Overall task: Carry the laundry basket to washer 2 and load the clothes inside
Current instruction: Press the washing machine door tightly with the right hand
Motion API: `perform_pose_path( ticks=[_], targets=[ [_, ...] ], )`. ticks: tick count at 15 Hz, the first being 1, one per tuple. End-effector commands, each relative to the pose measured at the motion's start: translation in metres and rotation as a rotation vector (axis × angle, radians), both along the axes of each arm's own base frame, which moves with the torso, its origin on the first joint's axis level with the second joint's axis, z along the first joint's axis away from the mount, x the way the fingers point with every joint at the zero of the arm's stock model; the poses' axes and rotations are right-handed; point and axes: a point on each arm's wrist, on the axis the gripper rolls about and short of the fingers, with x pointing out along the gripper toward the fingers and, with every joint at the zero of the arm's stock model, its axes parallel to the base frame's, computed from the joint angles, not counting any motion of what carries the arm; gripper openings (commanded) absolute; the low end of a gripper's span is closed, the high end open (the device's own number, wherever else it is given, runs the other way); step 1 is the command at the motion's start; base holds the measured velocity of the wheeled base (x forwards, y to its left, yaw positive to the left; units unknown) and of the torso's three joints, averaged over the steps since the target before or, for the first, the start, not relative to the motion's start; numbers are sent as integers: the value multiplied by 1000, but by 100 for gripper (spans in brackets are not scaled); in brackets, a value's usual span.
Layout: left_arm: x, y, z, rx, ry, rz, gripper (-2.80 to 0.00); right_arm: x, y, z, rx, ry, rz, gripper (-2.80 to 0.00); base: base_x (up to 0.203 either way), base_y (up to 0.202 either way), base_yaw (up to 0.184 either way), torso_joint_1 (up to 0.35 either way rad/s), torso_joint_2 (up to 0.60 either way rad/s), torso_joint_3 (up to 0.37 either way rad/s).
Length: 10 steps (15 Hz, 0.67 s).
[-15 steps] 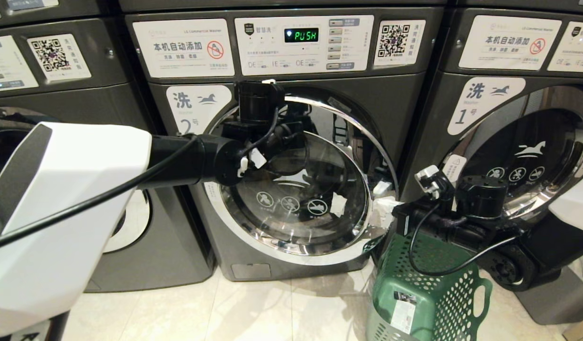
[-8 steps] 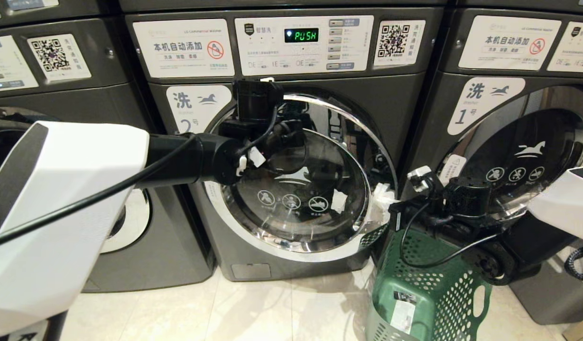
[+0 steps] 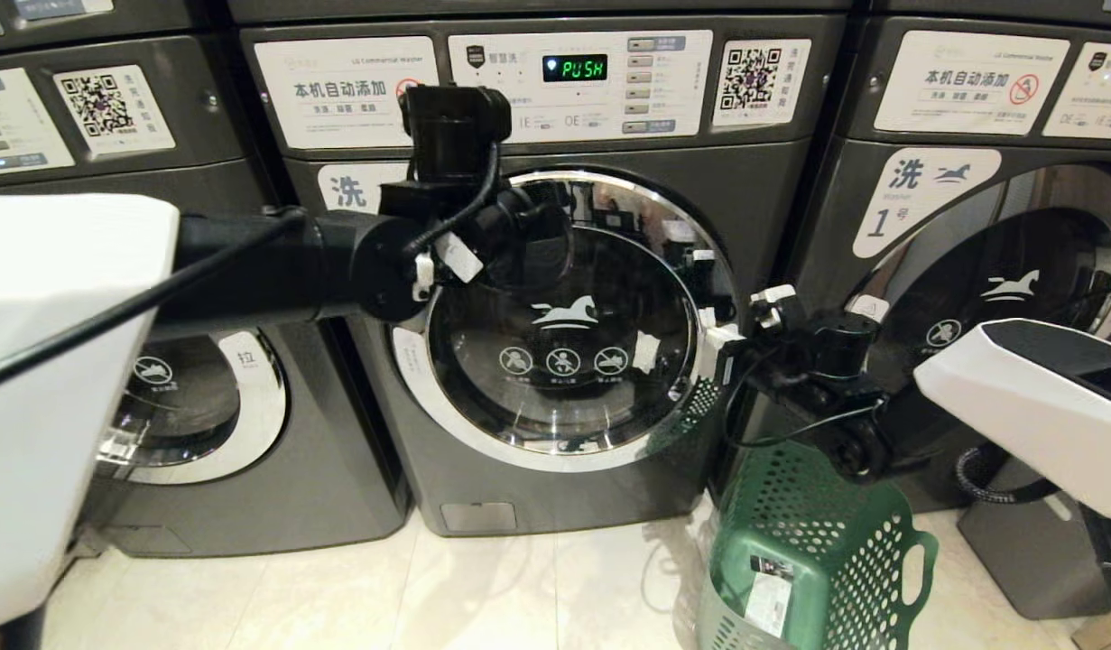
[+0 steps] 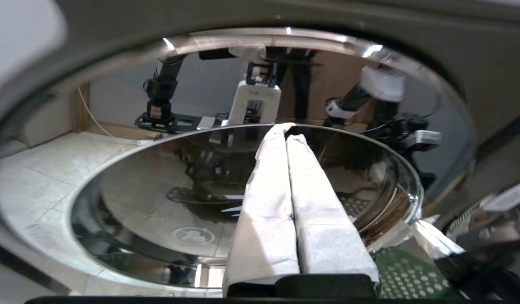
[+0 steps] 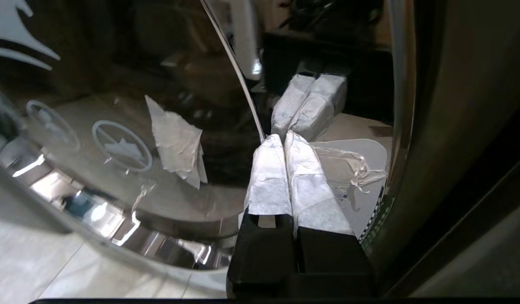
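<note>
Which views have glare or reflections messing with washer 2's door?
Head view: washer 2's door mirrors the room, bright chrome streaks. Left wrist view: the glass reflects floor and robot behind the shut left gripper. Right wrist view: right gripper doubled in the chrome rim.

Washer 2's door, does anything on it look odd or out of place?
Yes. A crumpled scrap of white tape or paper is stuck on the glass of washer 2, beside the round warning icons. More white wrapping is bunched at the door's handle edge, where the shut right gripper is pressed.
</note>
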Motion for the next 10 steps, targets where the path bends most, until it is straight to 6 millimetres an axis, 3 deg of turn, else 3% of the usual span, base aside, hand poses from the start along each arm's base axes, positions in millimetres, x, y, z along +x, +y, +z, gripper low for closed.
perform_pose_path(
  ticks=[1, 7, 10],
  targets=[
    [-22, 15, 34, -39, -50, 36, -280, 25, 3, -24, 3, -20, -17, -280, 0, 0, 0, 0, 0, 0],
    [-91, 65, 108, -109, -127, 188, -280, 87, -7, -57, -1, -189, -147, -280, 0, 0, 0, 0, 0, 0],
    [-110, 79, 120, -114, -129, 219, -280, 93, -22, -70, -12, -182, -199, -280, 0, 0, 0, 0, 0, 0]
  ],
)
